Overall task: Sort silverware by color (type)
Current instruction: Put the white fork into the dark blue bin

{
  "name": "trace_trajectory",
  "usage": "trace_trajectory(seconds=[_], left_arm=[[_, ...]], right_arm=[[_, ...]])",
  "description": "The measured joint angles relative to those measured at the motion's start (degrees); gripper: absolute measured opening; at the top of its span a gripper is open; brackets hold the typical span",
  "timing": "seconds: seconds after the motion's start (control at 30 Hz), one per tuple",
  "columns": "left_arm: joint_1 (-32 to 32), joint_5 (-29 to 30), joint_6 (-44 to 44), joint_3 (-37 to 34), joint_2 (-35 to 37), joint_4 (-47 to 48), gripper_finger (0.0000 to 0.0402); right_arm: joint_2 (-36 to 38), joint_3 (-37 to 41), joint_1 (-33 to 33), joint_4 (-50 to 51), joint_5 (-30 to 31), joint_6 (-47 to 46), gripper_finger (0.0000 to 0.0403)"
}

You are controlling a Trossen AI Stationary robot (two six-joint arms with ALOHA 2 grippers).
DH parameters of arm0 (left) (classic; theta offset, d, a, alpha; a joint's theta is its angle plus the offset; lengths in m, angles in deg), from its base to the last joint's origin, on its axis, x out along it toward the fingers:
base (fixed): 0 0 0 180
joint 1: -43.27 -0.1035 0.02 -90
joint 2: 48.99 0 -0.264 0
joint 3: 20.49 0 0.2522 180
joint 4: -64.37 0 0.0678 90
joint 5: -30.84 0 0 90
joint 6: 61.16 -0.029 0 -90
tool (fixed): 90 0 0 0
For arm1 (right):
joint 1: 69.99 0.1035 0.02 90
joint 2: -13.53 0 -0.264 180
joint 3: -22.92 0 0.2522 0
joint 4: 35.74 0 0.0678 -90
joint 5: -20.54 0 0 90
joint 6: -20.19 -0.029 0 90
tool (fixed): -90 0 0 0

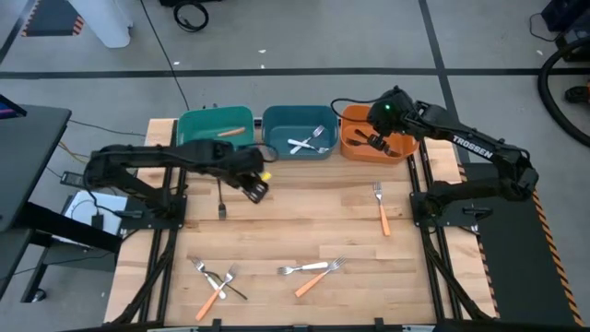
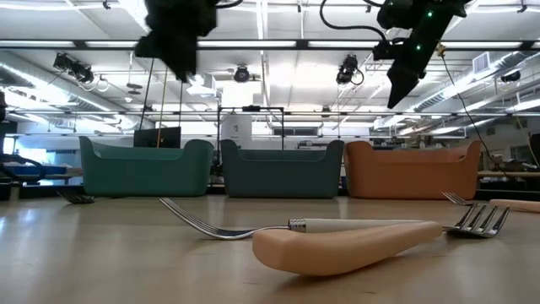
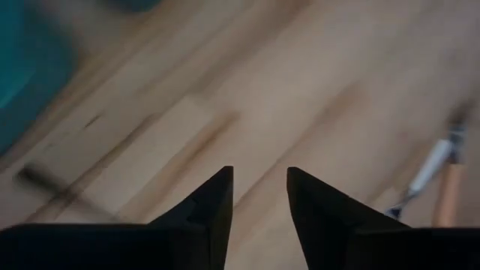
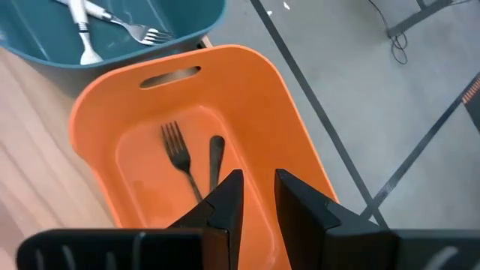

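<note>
Two black forks [image 4: 180,156] lie in the orange bin [image 4: 97,112], two silver forks [image 1: 309,141] in the middle blue bin [image 1: 277,118], and one orange-handled piece in the green bin [image 1: 198,120]; the rest are on the table, a dark fork [image 1: 221,198] just beside the left gripper [image 1: 257,189], whose jaws stand parted and empty; its wrist view is smeared, so probably mid-swing, and a pick could miss or nudge the fork; the right gripper [image 4: 253,196] hovers over the orange bin, jaws slightly apart, nothing between them; the crossed forks [image 1: 219,279] at the front risk a double grab.
</note>
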Motion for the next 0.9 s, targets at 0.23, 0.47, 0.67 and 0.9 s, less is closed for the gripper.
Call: trace_trajectory(seconds=[0.23, 0.47, 0.67, 0.9], left_arm=[[4.75, -4.07, -8.51, 0.02, -6.19, -18.38, 0.0131], [7.80, -3.88, -14.65, 0.02, -10.41, -23.66, 0.0128], [11.72, -4.02, -16.79, 0.02, -14.31, -29.06, 0.0128], [16.74, -3.89, -15.53, 0.02, -19.91, -33.52, 0.0128]], right_arm=[[0.76, 0.00, 3.97, 0.14, 0.65, -1.18, 0.0085], [2.81, 0.00, 13.56, 0.37, 0.96, -12.90, 0.0085], [2.70, 0.00, 21.59, 0.34, 0.95, -22.40, 0.0085], [2.67, 0.00, 30.06, 0.54, -0.17, -33.50, 0.0085]])
